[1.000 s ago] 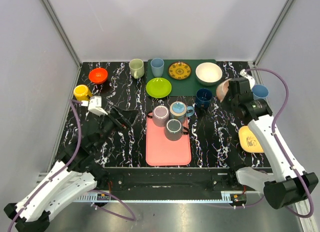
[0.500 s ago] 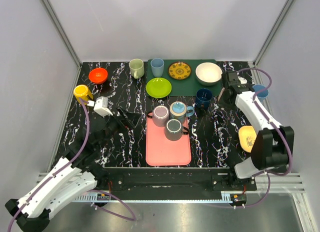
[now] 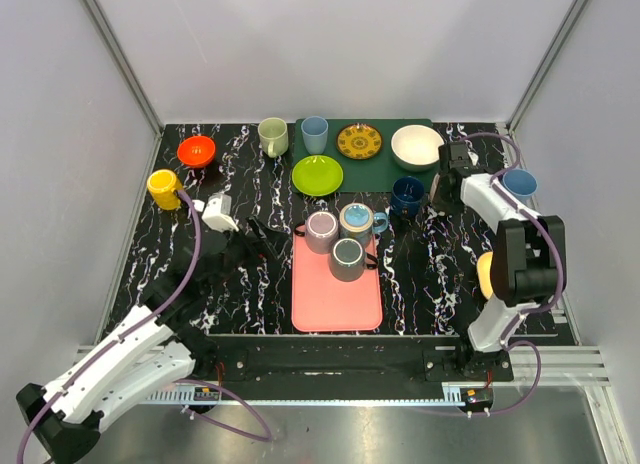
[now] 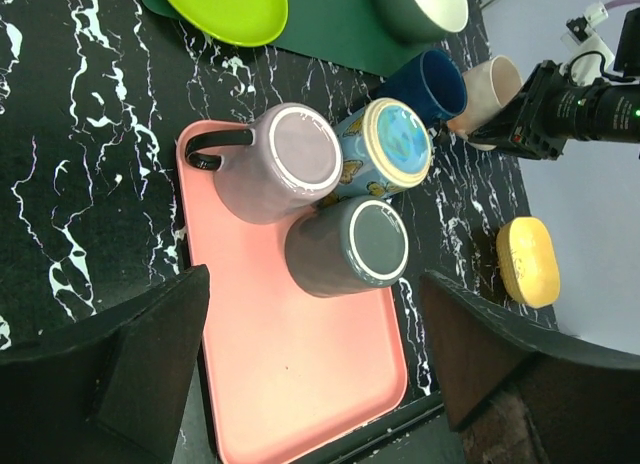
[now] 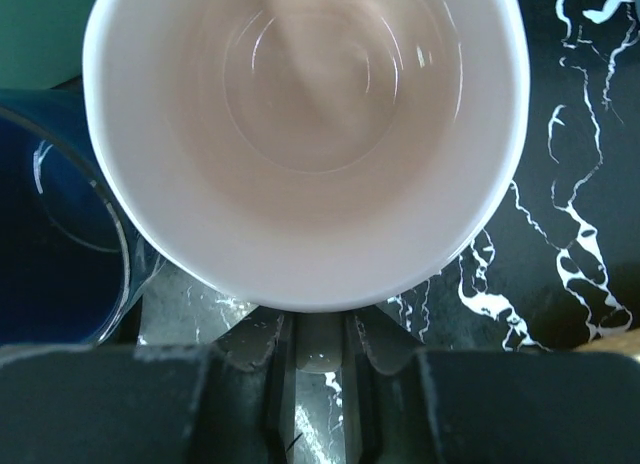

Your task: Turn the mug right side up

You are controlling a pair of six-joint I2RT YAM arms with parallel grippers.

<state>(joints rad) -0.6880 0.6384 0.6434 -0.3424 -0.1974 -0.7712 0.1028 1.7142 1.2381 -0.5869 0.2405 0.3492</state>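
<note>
The left arm [image 3: 150, 329] is reaching forward and rightward from its base, forearm stretching out low. The left gripper [image 3: 265, 231] is pointing right, its fingers [image 4: 150, 364] standing wide apart and holding nothing. The right arm [image 3: 520, 264] is rising steeply from its base, then bending back to the left at the elbow, with the wrist tipping downward. The right gripper [image 5: 320, 352] is pinching a mug [image 5: 305, 134], its fingers [image 5: 268, 356] sitting close together on a small part at the mug's side.
</note>
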